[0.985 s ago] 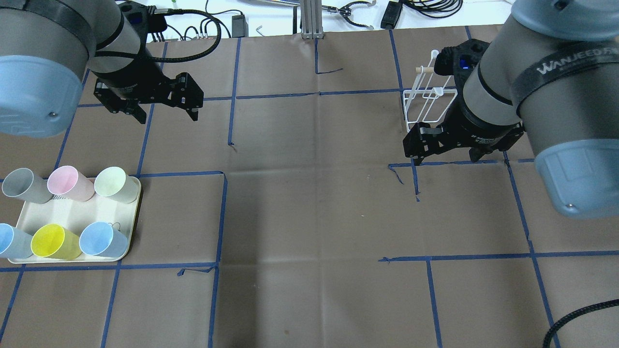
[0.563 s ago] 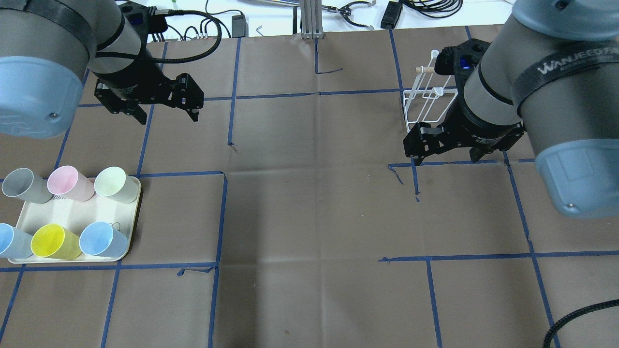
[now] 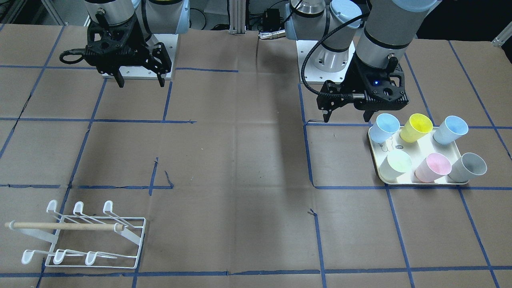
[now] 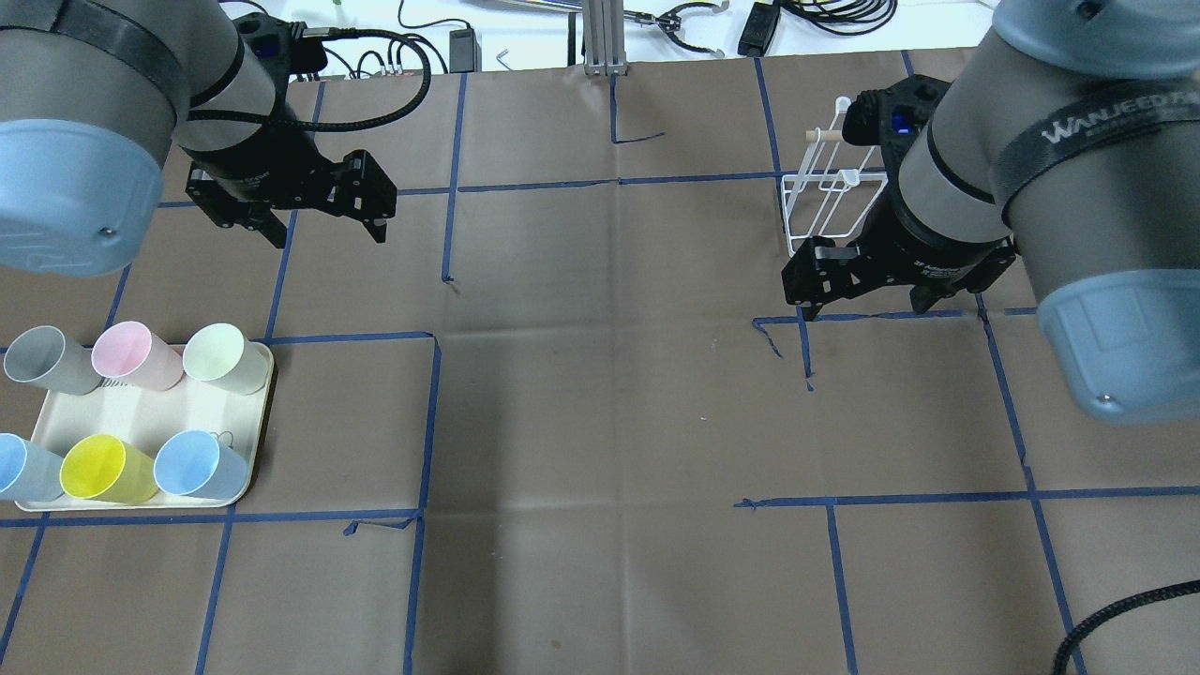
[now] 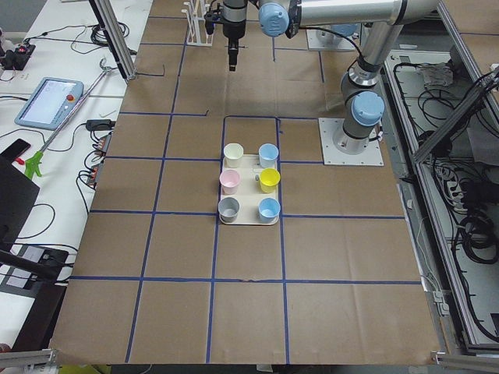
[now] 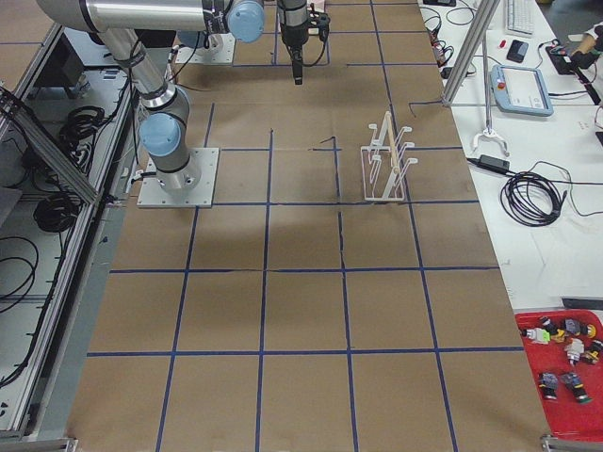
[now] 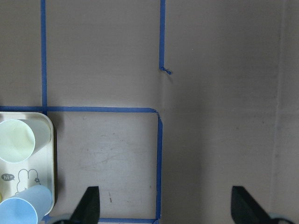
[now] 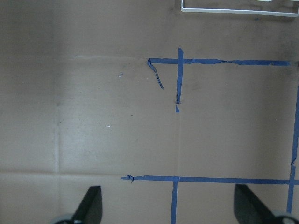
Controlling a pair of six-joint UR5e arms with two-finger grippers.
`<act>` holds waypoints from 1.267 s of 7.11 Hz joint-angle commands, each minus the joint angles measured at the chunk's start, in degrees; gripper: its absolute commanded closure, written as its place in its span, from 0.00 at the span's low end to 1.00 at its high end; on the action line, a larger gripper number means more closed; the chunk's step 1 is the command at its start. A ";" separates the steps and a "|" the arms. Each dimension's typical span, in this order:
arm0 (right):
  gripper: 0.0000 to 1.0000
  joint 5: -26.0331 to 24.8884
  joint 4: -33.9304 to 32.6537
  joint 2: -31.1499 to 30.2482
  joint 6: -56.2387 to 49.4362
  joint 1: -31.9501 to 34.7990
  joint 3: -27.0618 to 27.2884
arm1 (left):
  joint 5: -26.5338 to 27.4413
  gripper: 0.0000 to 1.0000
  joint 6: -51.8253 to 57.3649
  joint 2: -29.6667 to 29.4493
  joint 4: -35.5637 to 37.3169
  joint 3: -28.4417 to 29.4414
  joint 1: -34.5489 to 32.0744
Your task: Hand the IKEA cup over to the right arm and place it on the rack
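Observation:
Several pastel cups stand on a cream tray (image 4: 267,394) at the table's left; nearest my left gripper are the pale green cup (image 4: 225,358) and a blue cup (image 3: 387,126). My left gripper (image 4: 328,234) hangs open and empty above the paper, on the far side of the tray; it also shows in the front view (image 3: 346,119). Its wrist view shows the pale green cup (image 7: 18,140) and the tray (image 7: 50,154) at the lower left. The white wire rack (image 4: 830,202) with its wooden dowel stands at the far right. My right gripper (image 4: 862,311) is open and empty just in front of it.
The table is covered in brown paper with a blue tape grid. An aluminium post (image 4: 600,37) and cables lie along the far edge. A black cable (image 4: 1116,619) curls at the near right corner. The rack also shows in the front view (image 3: 84,236).
My left gripper has shifted slightly towards the near edge, closer to the tray. The right arm, the cups and the rack have not moved.

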 commanded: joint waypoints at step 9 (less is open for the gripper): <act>0.00 0.09 0.00 0.28 0.06 0.04 0.00 | -0.45 0.01 22.85 -3.80 22.90 -17.23 20.86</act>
